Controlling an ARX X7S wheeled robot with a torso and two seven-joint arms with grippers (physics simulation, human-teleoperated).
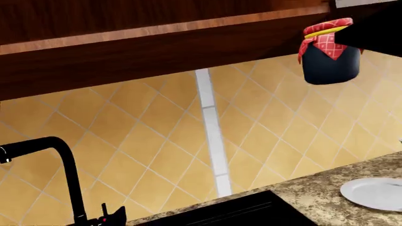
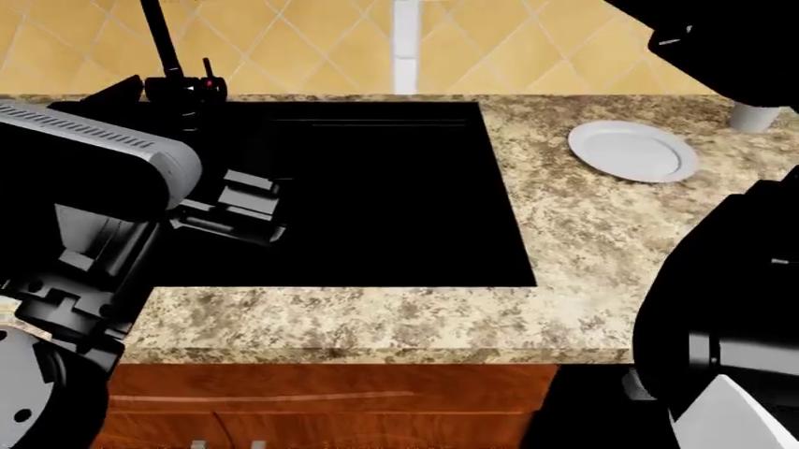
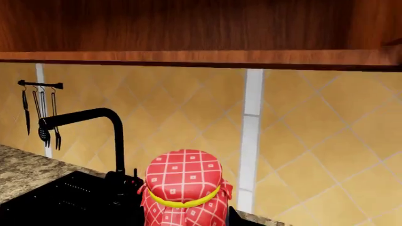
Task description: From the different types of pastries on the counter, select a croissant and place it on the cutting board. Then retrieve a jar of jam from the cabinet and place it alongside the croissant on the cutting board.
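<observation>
The jar of jam (image 1: 331,52), dark-bodied with a red checked cloth lid and a yellow band at the neck, hangs in mid-air below the wooden cabinet (image 1: 157,42), clear of the counter (image 1: 314,197). A dark part of my right arm (image 1: 377,33) meets the jar at its lid side; I cannot see those jaws themselves, so I cannot tell whether they pinch it, though nothing else bears the jar. From my right wrist the jar's lid (image 3: 183,181) fills the near foreground, with the black tap (image 3: 94,123) and the tiled wall (image 3: 314,141) beyond it. Beneath the jar lies the black sink (image 2: 374,187), and beside the sink a white plate (image 2: 633,151) rests on the speckled counter. My left jaws (image 2: 238,210) hover over the sink's near side; their spread cannot be made out.
</observation>
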